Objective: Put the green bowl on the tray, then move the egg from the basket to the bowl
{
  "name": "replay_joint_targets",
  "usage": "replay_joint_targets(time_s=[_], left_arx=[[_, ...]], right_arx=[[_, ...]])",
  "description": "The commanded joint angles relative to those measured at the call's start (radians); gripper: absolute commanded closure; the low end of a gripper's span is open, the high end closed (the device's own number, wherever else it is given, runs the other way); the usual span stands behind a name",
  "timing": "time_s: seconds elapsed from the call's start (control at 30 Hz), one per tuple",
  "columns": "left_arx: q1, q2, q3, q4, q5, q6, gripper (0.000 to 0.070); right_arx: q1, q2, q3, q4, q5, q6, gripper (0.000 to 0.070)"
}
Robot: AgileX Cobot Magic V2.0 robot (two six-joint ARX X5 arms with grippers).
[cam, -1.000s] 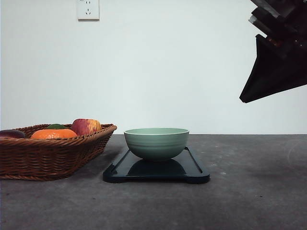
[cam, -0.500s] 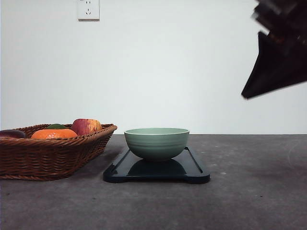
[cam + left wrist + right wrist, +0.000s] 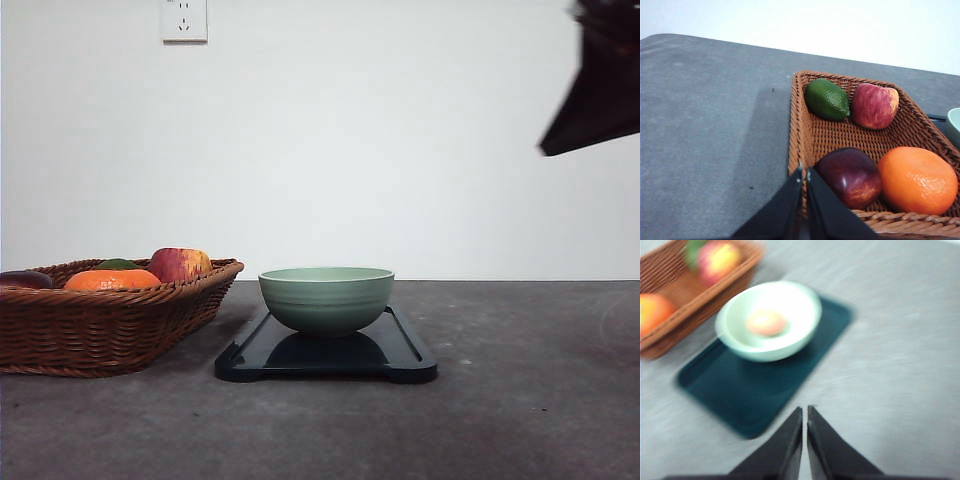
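The green bowl (image 3: 326, 298) stands upright on the dark tray (image 3: 400, 360) at the table's middle. Seen from the right wrist, the bowl (image 3: 737, 327) holds the brownish-orange egg (image 3: 766, 322), and the tray (image 3: 745, 390) lies under it. The wicker basket (image 3: 100, 325) sits at the left; in the left wrist view the basket (image 3: 840, 137) holds fruit. My left gripper (image 3: 804, 172) is shut and empty, hovering over the basket's near rim. My right gripper (image 3: 804, 411) is shut and empty, high above the table beside the tray; part of that arm (image 3: 600, 90) shows at the upper right.
In the basket lie a green avocado (image 3: 827, 99), a red-yellow apple (image 3: 874, 106), a dark red apple (image 3: 851, 176) and an orange fruit (image 3: 917, 179). A wall socket (image 3: 184, 20) is on the back wall. Grey tabletop (image 3: 530, 400) spreads right of the tray.
The right arm has risen and drawn off toward the upper right corner of the front view. Bowl, tray and basket have stayed put.
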Motion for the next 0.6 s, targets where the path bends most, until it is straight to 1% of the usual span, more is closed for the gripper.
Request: replay_joint_targets(time_s=[0.0, 0.13, 0.23, 0.33, 0.47, 0.57], left_arx=[[0.001, 0.0, -0.019, 0.016, -0.005, 0.013, 0.07], [0.001, 0.0, -0.019, 0.017, -0.005, 0.013, 0.07], [0.001, 0.0, -0.019, 0.016, -0.005, 0.013, 0.07], [0.001, 0.0, -0.019, 0.016, -0.005, 0.013, 0.07], [0.001, 0.0, -0.019, 0.016, -0.005, 0.013, 0.07], [0.001, 0.0, -0.019, 0.016, -0.005, 0.013, 0.07]], right_arx=[[-0.03, -0.056, -0.05, 0.041, 0.004, -0.017, 0.0693], [-0.118, -0.214, -0.185, 0.132, 0.004, -0.018, 0.0693], [-0.179, -0.332, -0.277, 0.176, 0.027, -0.017, 0.0693], [-0.24, -0.453, -0.355, 0.181, 0.077, -0.016, 0.0693], [-0.302, -0.6, -0.437, 0.181, 0.09, -0.002, 0.0693], [-0.319, -0.678, -0.486, 0.182, 0.091, 0.009, 0.0693]])
